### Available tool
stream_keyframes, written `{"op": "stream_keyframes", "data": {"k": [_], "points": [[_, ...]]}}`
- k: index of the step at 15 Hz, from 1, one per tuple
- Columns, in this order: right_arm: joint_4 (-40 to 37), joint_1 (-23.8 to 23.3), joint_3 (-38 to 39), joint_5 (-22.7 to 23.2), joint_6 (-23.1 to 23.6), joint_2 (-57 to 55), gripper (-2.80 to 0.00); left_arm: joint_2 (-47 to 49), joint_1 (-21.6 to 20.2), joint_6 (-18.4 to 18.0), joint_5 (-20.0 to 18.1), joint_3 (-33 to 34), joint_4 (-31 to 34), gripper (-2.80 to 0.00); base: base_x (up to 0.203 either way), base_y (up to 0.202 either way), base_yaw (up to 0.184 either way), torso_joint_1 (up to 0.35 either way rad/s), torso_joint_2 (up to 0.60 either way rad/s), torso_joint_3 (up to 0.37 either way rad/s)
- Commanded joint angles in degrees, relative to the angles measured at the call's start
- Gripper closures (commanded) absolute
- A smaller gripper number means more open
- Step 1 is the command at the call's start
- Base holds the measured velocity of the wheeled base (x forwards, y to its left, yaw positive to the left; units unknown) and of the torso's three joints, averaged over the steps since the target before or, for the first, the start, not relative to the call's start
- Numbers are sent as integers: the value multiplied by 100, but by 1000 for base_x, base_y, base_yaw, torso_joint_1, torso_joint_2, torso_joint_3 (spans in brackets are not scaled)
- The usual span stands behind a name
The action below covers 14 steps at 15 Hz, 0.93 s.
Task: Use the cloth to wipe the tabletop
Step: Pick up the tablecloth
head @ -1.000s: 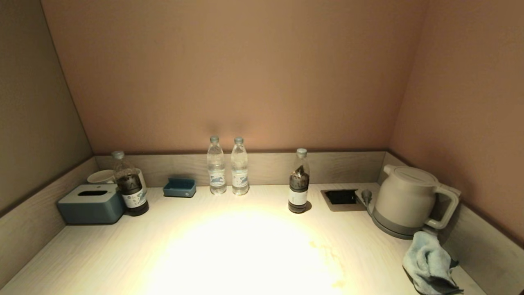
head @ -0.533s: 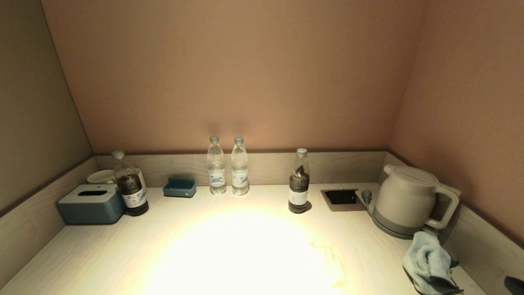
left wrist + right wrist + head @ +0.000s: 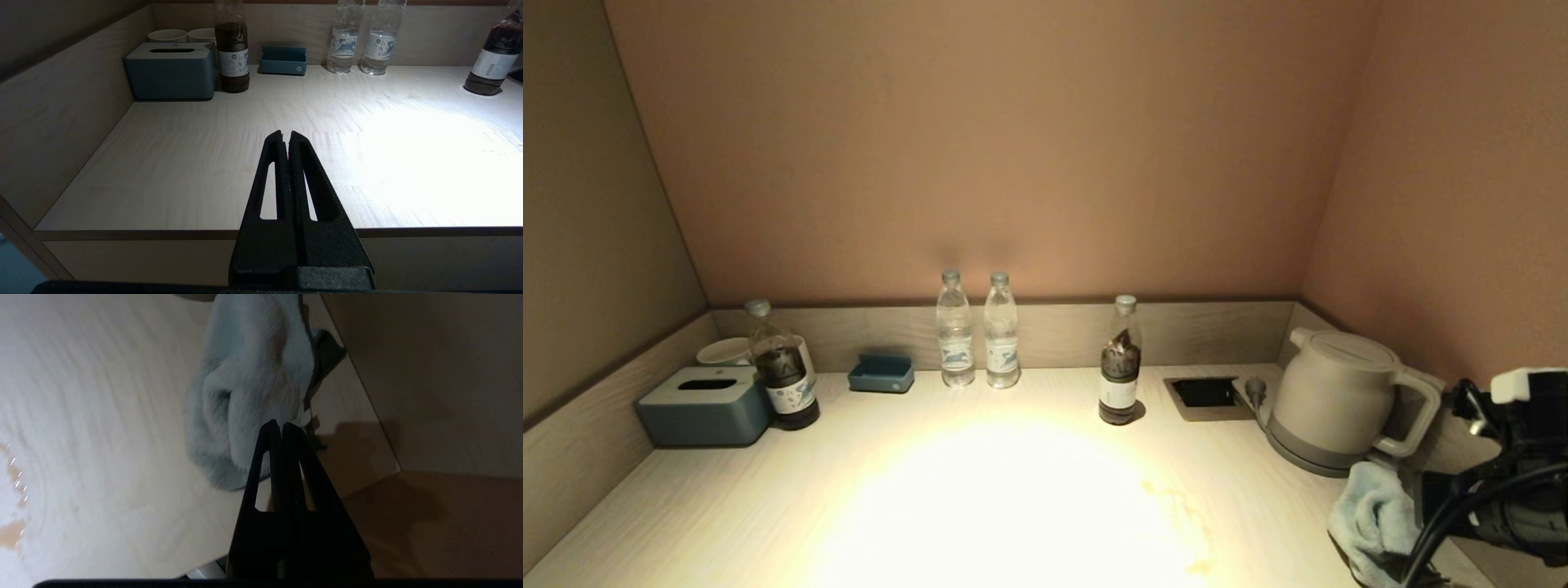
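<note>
At the tabletop's [image 3: 1013, 490] near right corner, the right gripper [image 3: 278, 426] hangs over the crumpled blue cloth [image 3: 1372, 514], fingers pressed together and holding nothing. That cloth lies just in front of the kettle [image 3: 1331, 392], beside a brownish stain [image 3: 1176, 506]. Off the front edge, the left gripper [image 3: 286, 136] sits parked, fingers likewise closed and empty.

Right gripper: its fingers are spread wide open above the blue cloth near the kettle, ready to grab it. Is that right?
Not quite. The right gripper is above the blue cloth near the kettle, but its fingers are closed together, not spread; the right wrist view shows them pressed side by side. It has not gripped the cloth.
</note>
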<state>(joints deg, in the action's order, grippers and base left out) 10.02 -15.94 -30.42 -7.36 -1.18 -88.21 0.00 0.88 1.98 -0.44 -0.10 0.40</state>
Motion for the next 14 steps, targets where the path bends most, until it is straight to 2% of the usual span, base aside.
{"op": "stream_keyframes", "data": {"k": [1,4,7,8,14], "points": [[728,-312,-320,182,27,-1070,0,0,0,5,0,1,3,0,0,0,0,0,0,0],[763,-515,-555,612,309,-1214,0,0,0,5,0,1,-5,0,0,0,0,0,0,0],[723,-504,-419,703,361,-916,0,0,0,5,0,1,4,0,0,0,0,0,0,0],[721,-486,-334,708,418,-814,-280,0,0,5,0,1,-2,0,0,0,0,0,0,0],[729,-383,-96,1043,584,-768,-280,0,0,5,0,1,4,0,0,0,0,0,0,0]]}}
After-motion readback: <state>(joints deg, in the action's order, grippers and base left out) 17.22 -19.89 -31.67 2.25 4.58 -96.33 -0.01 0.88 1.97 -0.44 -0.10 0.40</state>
